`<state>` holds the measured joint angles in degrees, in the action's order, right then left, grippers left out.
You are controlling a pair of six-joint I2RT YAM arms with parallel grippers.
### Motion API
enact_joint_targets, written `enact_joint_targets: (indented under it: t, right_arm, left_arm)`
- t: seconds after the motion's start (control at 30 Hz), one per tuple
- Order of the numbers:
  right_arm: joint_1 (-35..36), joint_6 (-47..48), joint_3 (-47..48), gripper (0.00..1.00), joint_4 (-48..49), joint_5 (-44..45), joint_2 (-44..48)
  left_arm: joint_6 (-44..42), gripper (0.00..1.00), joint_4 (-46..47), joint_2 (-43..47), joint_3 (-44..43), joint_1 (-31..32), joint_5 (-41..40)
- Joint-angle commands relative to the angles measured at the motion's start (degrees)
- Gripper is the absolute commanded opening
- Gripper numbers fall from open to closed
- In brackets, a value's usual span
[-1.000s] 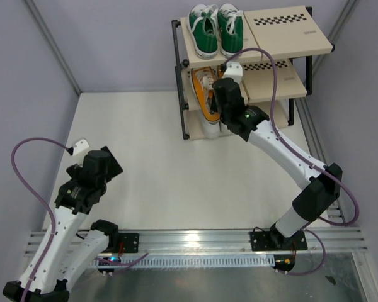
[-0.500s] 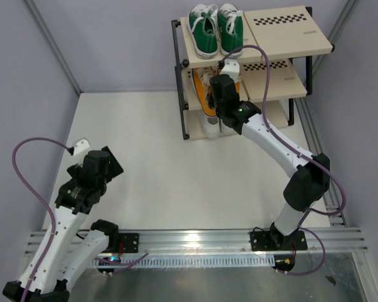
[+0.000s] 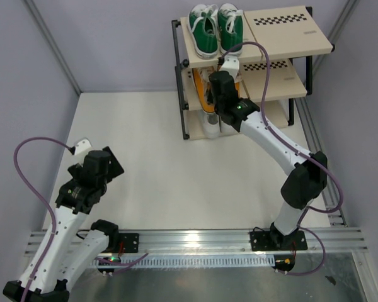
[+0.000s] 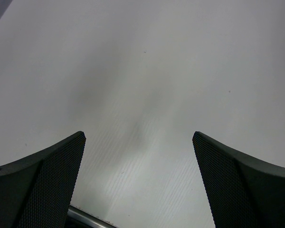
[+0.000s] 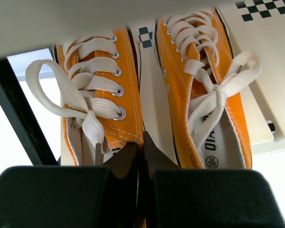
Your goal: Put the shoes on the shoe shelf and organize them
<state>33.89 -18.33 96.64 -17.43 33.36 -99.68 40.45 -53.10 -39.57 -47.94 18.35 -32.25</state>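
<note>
Right gripper (image 5: 142, 149): fingers pressed together, tip between the orange shoes (image 5: 107, 95), holding the left one's inner side.
Shoes' place: middle board of the shelf (image 3: 283, 83), upper centre, top view.
Left gripper (image 4: 138, 178): spread wide, lower left.
Risk: tip likely snags a lace (image 5: 54, 90), dragging one shoe askew.

Right fingers (image 5: 126, 164) in narrow gap between orange shoes (image 5: 128, 109); shoe shelf (image 3: 290, 38) top board close overhead. Right halves of boards free. Open surface (image 4: 147, 71) beneath left fingers (image 4: 47, 180).

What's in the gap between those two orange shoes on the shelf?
In the right wrist view, only bare shelf board shows between the orange shoes, with the shut right gripper pointing into its near end.
</note>
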Motion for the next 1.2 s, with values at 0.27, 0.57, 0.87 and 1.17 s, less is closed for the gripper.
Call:
enact_joint_targets:
  t: [0.27,0.57,0.87,1.17]
  right_arm:
    - [-1.1,-1.5,7.0,0.11,4.5,2.0,-2.3]
    - [-1.1,-0.1,5.3,0.62,1.0,-1.8,0.1]
    - [-0.8,0.4,-0.5,0.78,-0.8,-12.1,7.6]
    - [0.4,0.8,-8.5,0.88,-1.6,-15.0,12.6]
  left_arm:
    - [-0.7,0.99,2.5,0.6,0.2,-0.3,0.6]
    - [-1.0,0.99,2.7,0.9,0.3,-0.3,1.3]
    - [-1.5,0.99,3.4,1.8,0.5,-0.3,2.5]
    - [-1.8,0.99,3.5,3.1,0.7,-0.3,2.8]
